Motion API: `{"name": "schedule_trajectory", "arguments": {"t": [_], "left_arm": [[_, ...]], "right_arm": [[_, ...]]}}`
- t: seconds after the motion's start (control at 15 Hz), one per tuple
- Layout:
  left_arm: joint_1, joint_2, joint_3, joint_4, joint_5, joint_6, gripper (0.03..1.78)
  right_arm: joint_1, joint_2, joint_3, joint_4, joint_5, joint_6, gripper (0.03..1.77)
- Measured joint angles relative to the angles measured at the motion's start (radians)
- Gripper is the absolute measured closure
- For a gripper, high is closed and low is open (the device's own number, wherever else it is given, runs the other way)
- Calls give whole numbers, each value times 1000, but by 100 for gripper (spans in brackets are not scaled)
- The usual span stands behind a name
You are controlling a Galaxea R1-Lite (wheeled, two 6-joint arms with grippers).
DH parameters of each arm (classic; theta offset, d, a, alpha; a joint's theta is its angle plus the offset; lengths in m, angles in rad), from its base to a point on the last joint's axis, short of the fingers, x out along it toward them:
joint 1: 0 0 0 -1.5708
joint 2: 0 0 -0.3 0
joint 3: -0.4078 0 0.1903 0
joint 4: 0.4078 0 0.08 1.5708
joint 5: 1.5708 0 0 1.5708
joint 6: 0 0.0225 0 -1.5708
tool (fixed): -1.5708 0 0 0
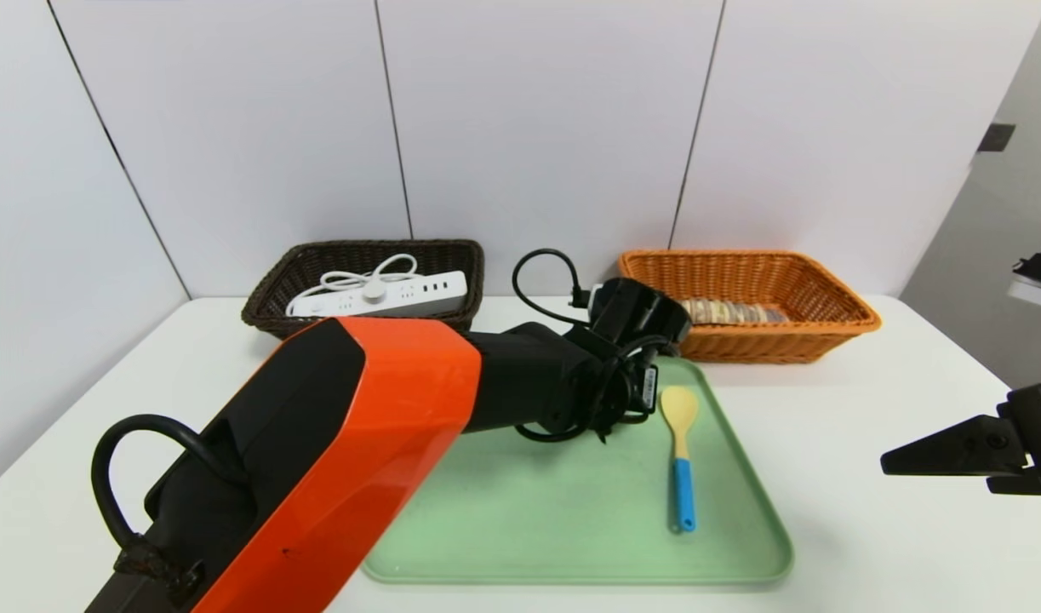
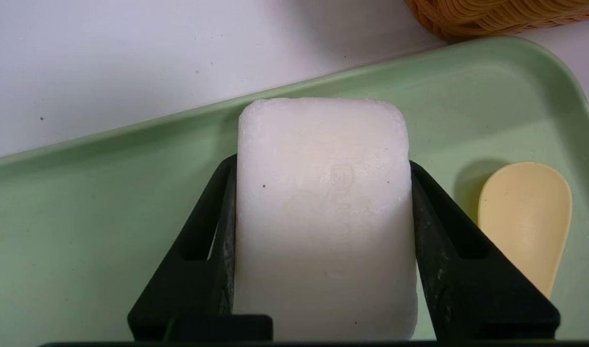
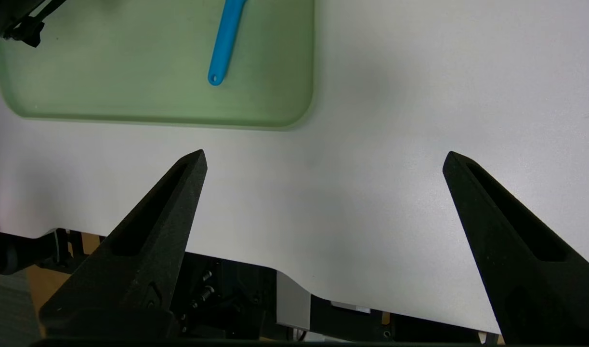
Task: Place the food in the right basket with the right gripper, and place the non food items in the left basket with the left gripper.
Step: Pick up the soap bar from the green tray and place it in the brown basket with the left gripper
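Left gripper [image 2: 323, 161]: mine, above the green tray [image 1: 571, 545], its two fingers against opposite sides of the white block.
White block [image 2: 325, 217]: between my fingers, over the tray near its far edge; pale, rounded at the corners, smooth-faced, with a few tiny dark specks and a faint mark.
Spoon [image 1: 680, 460]: on the tray, to the right of my left gripper; pale yellow bowl, blue handle with a hole at its end.
Power strip [image 1: 384, 295]: white, with coiled cord, in the dark basket [image 1: 269, 294].
Striped loaf [image 1: 724, 312]: brown and cream, in the orange basket [image 1: 775, 345].
Right gripper [image 3: 325, 161]: mine, parked over the white table [image 3: 371, 217] beside the tray, fingers wide apart.
Hidden: my left arm covers the block in the head view; the basket wall hides the loaf's lower part.
Cut off: the spoon's handle leaves my left wrist view.
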Motion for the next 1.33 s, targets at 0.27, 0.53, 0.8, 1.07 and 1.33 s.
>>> {"name": "schedule_trajectory", "arguments": {"t": [0.27, 0.53, 0.8, 1.07, 1.33], "left_arm": [[0, 1, 0, 4, 0, 0, 79], [-1, -16, 2, 43, 3, 0, 80], [-4, -42, 3, 61, 5, 0, 81], [-4, -74, 10, 85, 7, 1, 81], [-5, -97, 12, 93, 7, 1, 81]], "right_arm": [[0, 0, 0, 0, 0, 0, 10], [0, 0, -1, 0, 0, 0, 10], [0, 0, 0, 0, -2, 0, 10], [0, -1, -1, 0, -3, 0, 10], [0, -1, -3, -1, -2, 0, 10]]}}
